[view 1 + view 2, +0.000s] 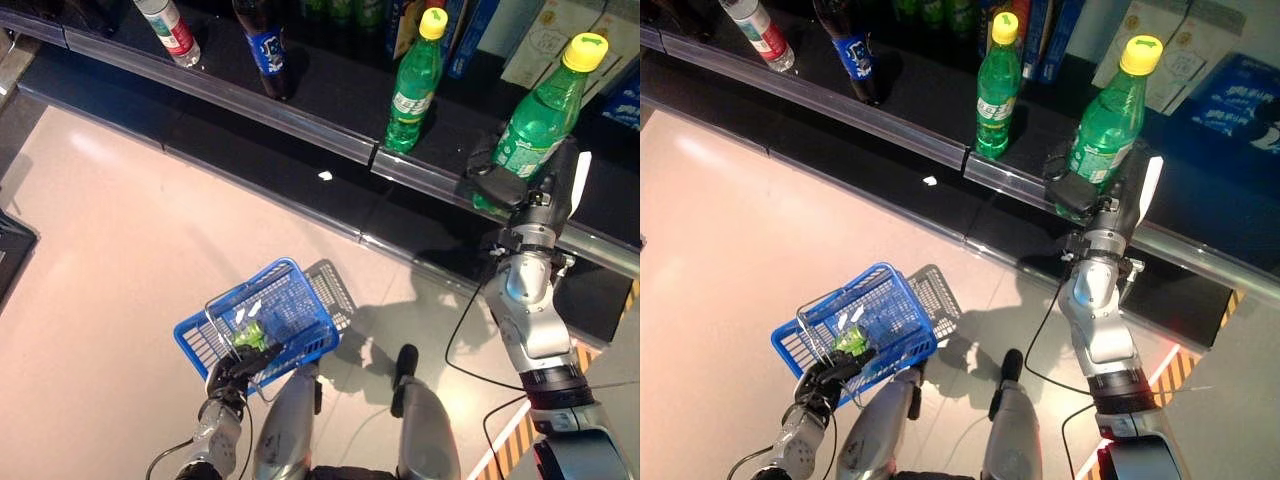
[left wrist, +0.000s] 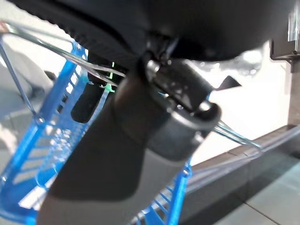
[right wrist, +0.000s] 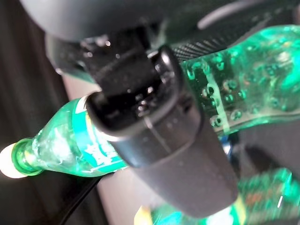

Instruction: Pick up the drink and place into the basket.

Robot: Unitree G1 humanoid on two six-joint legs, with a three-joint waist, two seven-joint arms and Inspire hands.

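A green drink bottle (image 1: pixel 540 115) with a yellow cap is in the air at the front edge of the dark shelf (image 1: pixel 330 135). My right hand (image 1: pixel 508 185) is curled round its lower part, and the thumb (image 3: pixel 159 140) lies across the green plastic (image 3: pixel 234 98). Low at the left, my left hand (image 1: pixel 232 368) is shut on the wire handle (image 2: pixel 234 136) of the blue basket (image 1: pixel 195 340). It holds the basket above the floor. Something small and green (image 1: pixel 250 333) lies inside the basket.
A second green bottle (image 1: pixel 415 85) stands on the shelf left of the held one. A dark bottle (image 1: pixel 265 45) and a clear bottle with a red label (image 1: pixel 170 30) stand further left. Boxes (image 1: pixel 545 40) line the shelf's back. Pale floor (image 1: pixel 130 230) lies below.
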